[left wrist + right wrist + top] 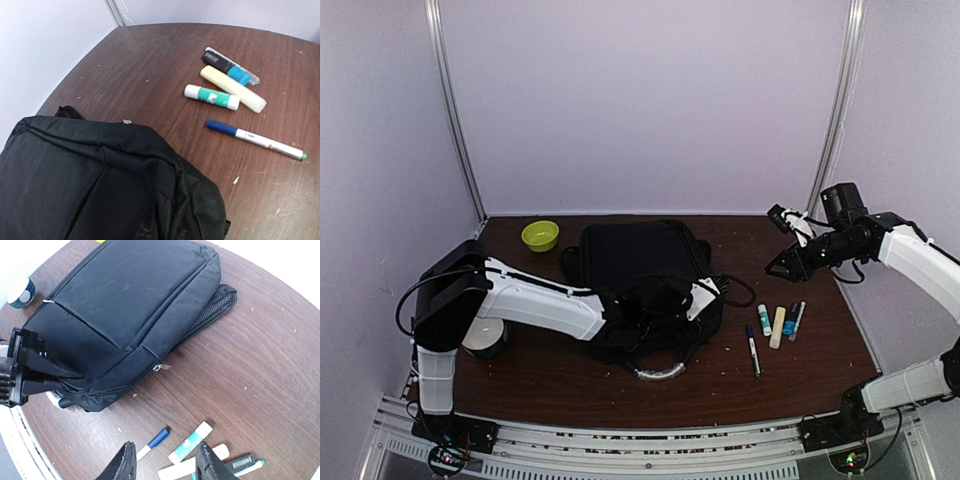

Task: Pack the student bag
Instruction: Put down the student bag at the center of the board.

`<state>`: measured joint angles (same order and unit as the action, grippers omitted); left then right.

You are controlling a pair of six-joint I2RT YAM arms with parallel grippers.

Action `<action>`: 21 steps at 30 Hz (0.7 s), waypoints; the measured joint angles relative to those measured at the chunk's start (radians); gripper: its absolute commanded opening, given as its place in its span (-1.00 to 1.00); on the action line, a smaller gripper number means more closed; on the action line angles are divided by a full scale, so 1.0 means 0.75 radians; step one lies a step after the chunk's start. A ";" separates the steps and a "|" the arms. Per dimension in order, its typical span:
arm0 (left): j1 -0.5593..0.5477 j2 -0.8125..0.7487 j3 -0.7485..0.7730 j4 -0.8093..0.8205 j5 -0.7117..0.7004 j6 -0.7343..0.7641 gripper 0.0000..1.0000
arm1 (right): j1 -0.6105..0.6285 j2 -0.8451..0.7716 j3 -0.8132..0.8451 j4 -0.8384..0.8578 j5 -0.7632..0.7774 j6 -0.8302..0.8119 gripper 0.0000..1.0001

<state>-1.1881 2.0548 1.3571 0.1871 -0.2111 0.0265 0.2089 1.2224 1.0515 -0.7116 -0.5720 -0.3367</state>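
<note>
**Bag and stationery before loading.** The student bag [638, 262] lies flat at mid-table, its grey handle [660, 372] toward the arm bases. The left gripper [701, 300] sits at the bag's near right corner, probably to steady the fabric or lift it at the opening. Black against black, its claw is nearly closed. The right gripper [165, 452] hangs above the stationery, fingers spread with nothing between them, a stance suited to a downward pick. A blue-capped marker [252, 140], a glue stick [211, 97], a cream stick [232, 88] and a blue-and-black pen [231, 66] lie in a loose row just beside the bag, on the right arm's side. A green bowl [540, 235] stands near the bag's far left corner.
</note>
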 measured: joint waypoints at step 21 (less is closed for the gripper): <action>0.157 -0.846 -0.292 -0.403 -0.278 -0.184 0.96 | -0.005 -0.345 -0.050 -0.181 0.197 -0.151 -0.01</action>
<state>-1.0706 1.4204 1.1378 -0.1154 -0.4198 -0.1116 0.2050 0.9634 1.0138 -0.8474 -0.4240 -0.4500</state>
